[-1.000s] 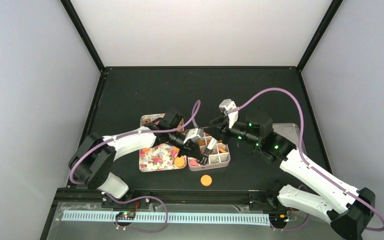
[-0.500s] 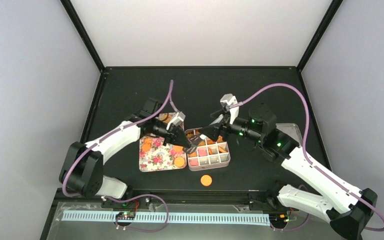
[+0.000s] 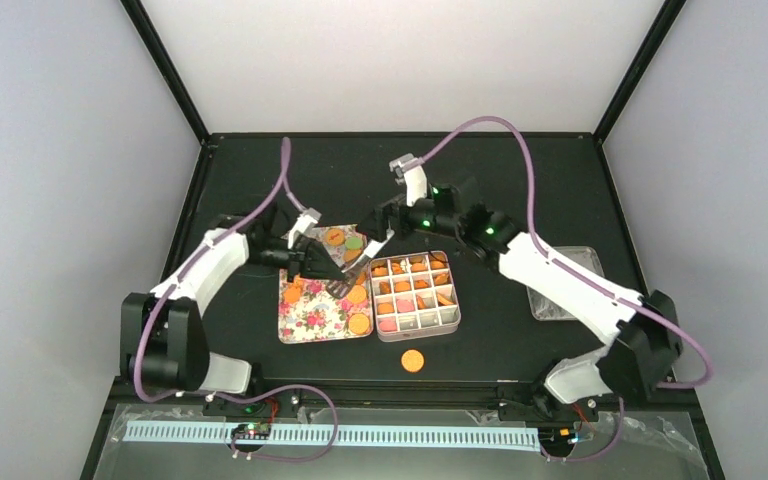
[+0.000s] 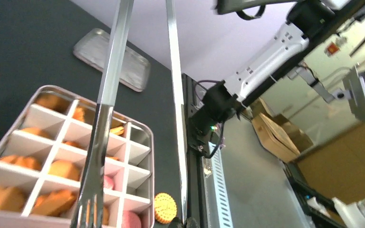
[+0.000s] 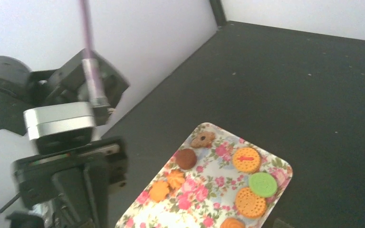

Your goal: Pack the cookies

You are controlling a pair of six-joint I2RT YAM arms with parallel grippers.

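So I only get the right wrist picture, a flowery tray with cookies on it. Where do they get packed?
Observer: Into a divided box just right of the tray. Many of its cells hold cookies.
Operator: And what picks them up?
Observer: The left gripper holds metal tongs. Their blades are apart, with nothing between them.
Operator: Any gone astray?
Observer: One stray cookie lies alone on the table, in front of the box.
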